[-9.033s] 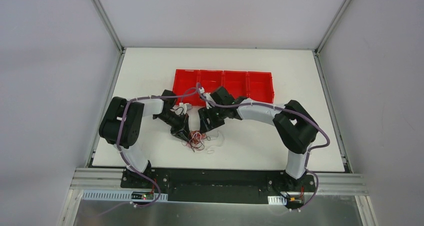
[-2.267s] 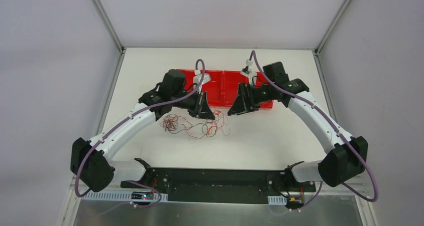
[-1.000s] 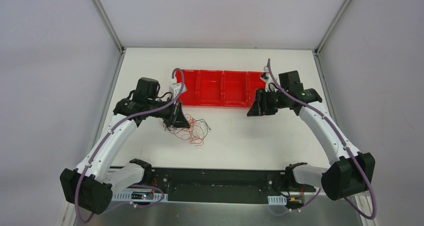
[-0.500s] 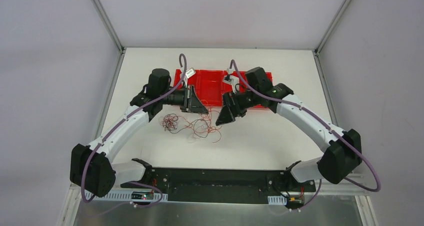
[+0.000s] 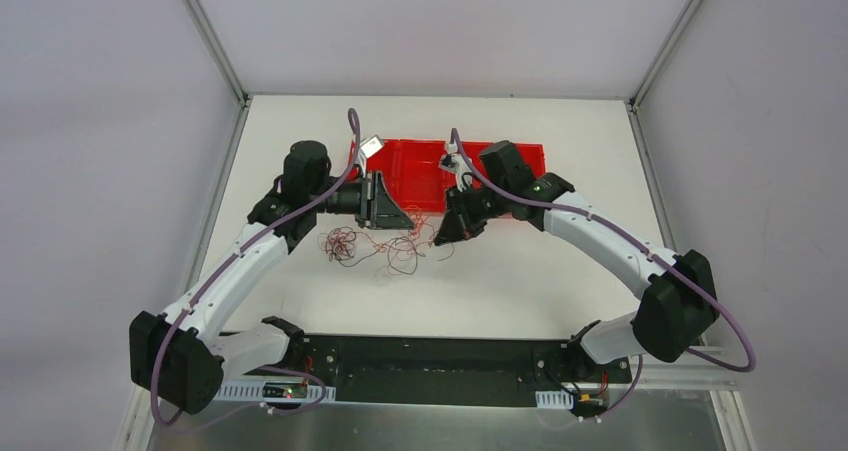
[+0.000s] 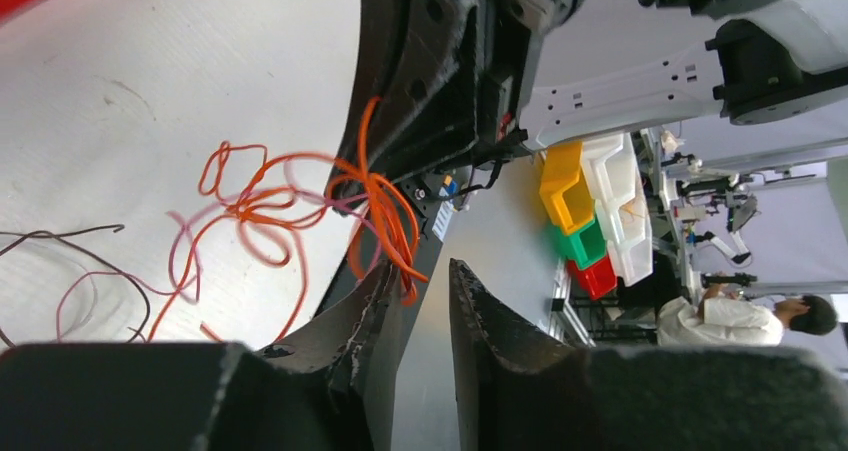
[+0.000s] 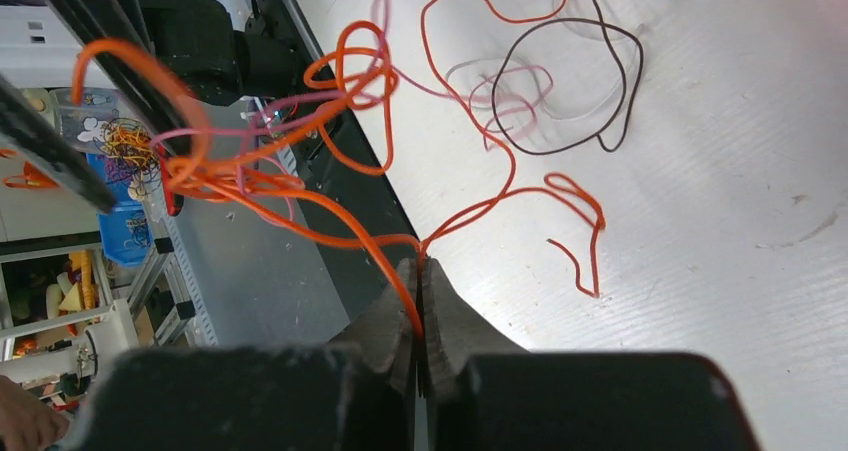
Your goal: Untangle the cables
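Loose tangle of cables [image 5: 385, 253] in orange-red, dark and pale pink, on the white worktop [image 5: 520, 281], left of centre and just near of the red bin row [image 5: 420, 161]. Dark loops [image 5: 342, 243] at the left end of the tangle, flat on the surface. At the right end, strands lifted off the worktop and strung up toward the two hands. Right hand [image 5: 443, 237] pinched closed on one orange strand [image 7: 380, 239], fingertips [image 7: 455, 321] pressed together with no gap in the right wrist view. Beyond the pinch, an airborne snarl of orange and pink loops. Left hand [image 5: 403, 221] parted, a narrow gap between its fingertips [image 6: 480, 306] in the left wrist view, nothing clamped. Orange loops hanging right at its tips, touching or just beside one finger; can't tell which. Both hands above the worktop, tips facing each other, near but apart, with the near edge of the bins just behind them. Remaining strands slack on the worktop below and to the left.
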You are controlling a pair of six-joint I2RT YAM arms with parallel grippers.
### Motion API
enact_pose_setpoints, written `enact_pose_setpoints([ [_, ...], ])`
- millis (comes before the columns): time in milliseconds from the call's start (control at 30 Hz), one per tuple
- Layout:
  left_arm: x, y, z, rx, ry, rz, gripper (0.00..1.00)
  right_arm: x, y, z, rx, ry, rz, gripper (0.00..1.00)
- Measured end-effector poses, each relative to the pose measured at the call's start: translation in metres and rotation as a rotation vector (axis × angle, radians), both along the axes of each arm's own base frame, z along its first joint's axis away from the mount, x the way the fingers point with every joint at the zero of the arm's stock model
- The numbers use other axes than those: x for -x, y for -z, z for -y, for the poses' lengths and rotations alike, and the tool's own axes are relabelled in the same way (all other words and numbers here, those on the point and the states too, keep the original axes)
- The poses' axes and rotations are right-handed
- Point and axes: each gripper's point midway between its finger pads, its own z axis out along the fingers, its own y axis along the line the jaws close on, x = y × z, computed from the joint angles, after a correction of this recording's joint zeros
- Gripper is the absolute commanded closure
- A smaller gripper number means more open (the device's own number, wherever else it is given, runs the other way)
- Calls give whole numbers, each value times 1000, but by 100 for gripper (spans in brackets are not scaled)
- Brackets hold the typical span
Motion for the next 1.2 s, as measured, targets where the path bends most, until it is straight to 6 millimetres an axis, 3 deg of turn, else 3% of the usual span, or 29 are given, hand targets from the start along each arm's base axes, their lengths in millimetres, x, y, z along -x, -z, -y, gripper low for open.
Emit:
enact_pose_setpoints([
  [300,1,3,-13,-66,-27,80,44,13,2,9,11,-55,-31,100],
  [633,-9,25,-16,-143,-28,118,30,25,-7,13,-12,-102,-23,100],
  [767,-5,43,-6,-184,27,131,23,29,-8,12,-18,-116,-31,100],
  [900,6,65,4,-219,113,145,22,33,-9,13,-22,-131,-40,100],
  [1100,12,84,9,-241,203,176,39,36,-17,13,-37,-151,-36,100],
  [1133,12,84,9,-240,209,186,39,37,-18,13,-40,-153,-35,100],
  [1200,13,85,8,-239,219,204,30,38,-20,14,-47,-156,-35,100],
])
